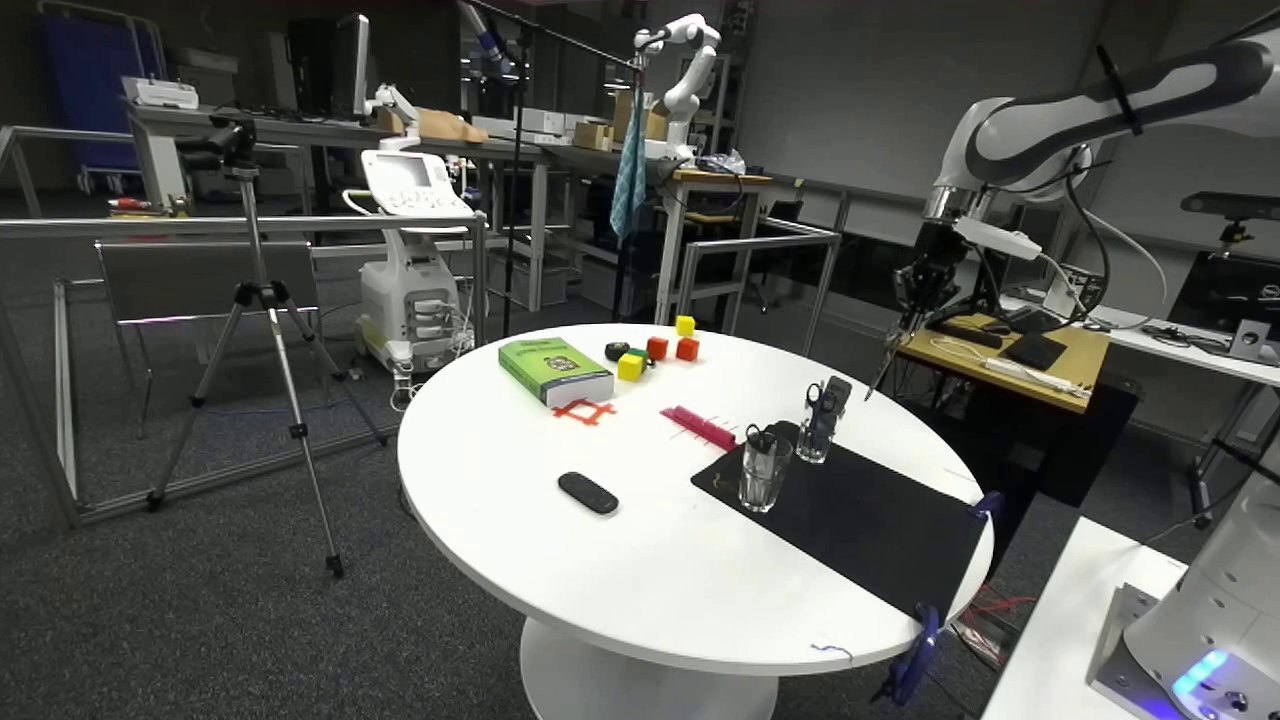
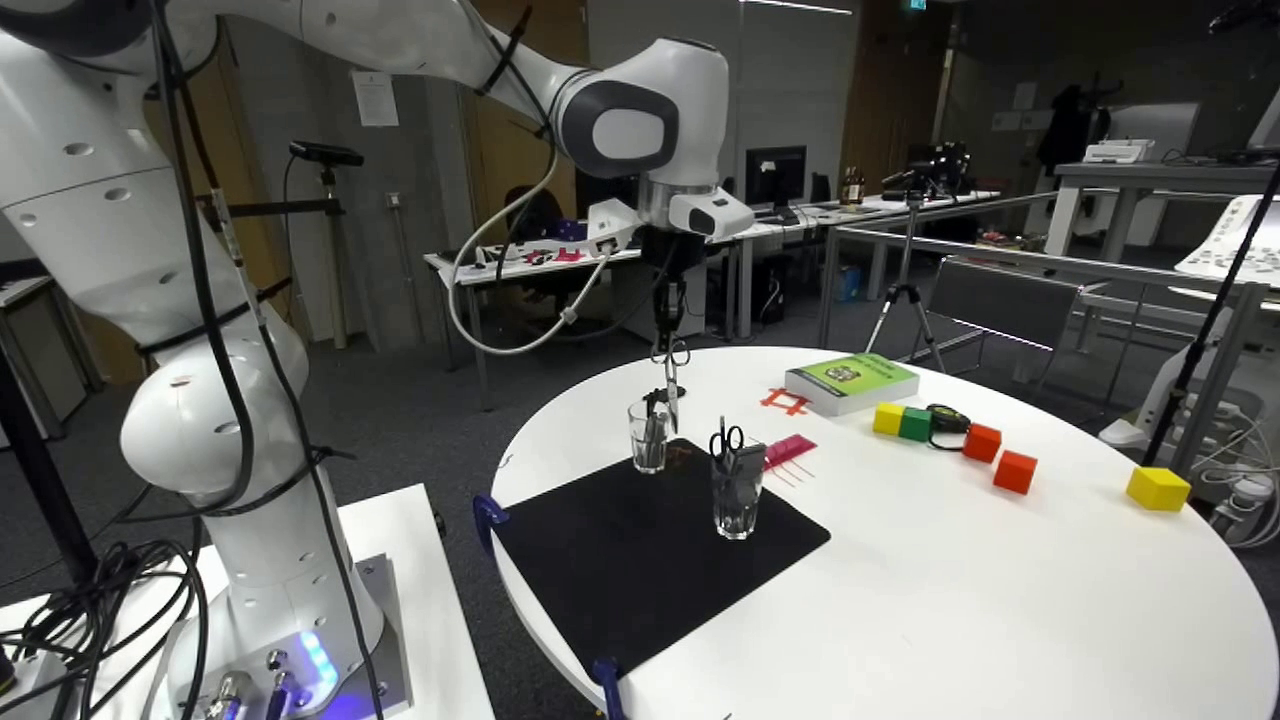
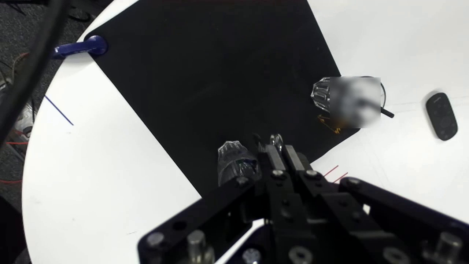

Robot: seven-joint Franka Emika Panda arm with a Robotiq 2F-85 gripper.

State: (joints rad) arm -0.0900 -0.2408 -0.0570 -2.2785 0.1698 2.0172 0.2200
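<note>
A round white table [image 1: 650,600] carries a black mat [image 2: 650,575] reaching its rim. The gripper [image 3: 281,149] stands above the level of the mat, jaws narrow. A green book [image 1: 545,362] lies well apart from the mat. One upright glass [image 2: 648,458] and a second glass [image 2: 735,518] stand on it, both containing implements. The jaws hold scissors [image 2: 672,385] near the handles, blades down, directly over the mat. A black remote [image 1: 588,493] lies off the mat.

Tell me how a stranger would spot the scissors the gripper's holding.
Find the round white table, then the gripper above it. Clamped there, points down, hang the silvery scissors. Their blades are free in the air, whereas a black-handled pair nearby stands in a glass.
</note>
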